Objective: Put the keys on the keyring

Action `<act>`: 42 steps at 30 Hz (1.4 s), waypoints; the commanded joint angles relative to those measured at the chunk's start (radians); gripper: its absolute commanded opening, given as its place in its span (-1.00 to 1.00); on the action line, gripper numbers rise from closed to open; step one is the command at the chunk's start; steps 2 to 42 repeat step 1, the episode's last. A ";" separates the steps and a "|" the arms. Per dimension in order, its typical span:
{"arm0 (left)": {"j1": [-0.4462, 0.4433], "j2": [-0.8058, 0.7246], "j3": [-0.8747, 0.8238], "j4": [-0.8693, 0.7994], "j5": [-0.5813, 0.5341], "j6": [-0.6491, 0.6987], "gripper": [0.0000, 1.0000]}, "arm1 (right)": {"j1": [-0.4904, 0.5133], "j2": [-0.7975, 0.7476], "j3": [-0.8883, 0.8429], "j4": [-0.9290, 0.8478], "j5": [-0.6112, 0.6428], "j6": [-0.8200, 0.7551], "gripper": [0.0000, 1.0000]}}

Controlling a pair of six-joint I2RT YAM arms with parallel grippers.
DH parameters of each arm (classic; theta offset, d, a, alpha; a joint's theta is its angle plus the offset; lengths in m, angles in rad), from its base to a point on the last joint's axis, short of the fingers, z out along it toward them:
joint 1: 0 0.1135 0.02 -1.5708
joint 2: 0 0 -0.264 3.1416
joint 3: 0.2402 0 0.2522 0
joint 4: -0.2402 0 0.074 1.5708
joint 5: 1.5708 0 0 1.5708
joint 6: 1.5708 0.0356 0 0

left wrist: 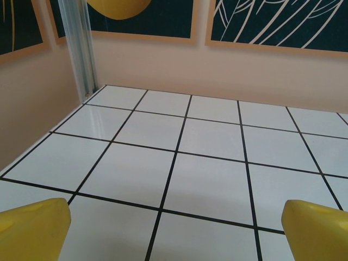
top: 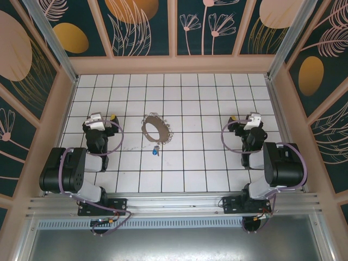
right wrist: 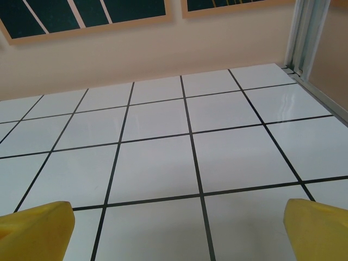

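left tool (top: 103,117) and right tool (top: 244,118) sit wide open and empty near the side edges of the desk (top: 206,109), so both have a clear run at the keys (top: 155,151) lying mid-desk just nearside of the keyring (top: 145,128), seemingly not touching.

keys (top: 155,151) too tiny for detail

White tiled table (top: 217,163), peach walls with dark floral panels (top: 141,27).

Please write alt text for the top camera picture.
A brown keyring lies on the white tiled table, a small bunch of keys below it in the picture, not touching. The left gripper and right gripper stand open at either side, holding nothing.
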 commanded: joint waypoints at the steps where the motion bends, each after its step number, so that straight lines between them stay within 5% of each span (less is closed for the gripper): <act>1: 0.007 0.006 0.012 0.011 0.012 0.012 0.98 | -0.004 0.006 0.013 0.009 -0.010 0.002 0.98; 42: 0.007 0.006 0.012 0.011 0.012 0.012 0.98 | -0.004 0.006 0.013 0.009 -0.010 0.002 0.98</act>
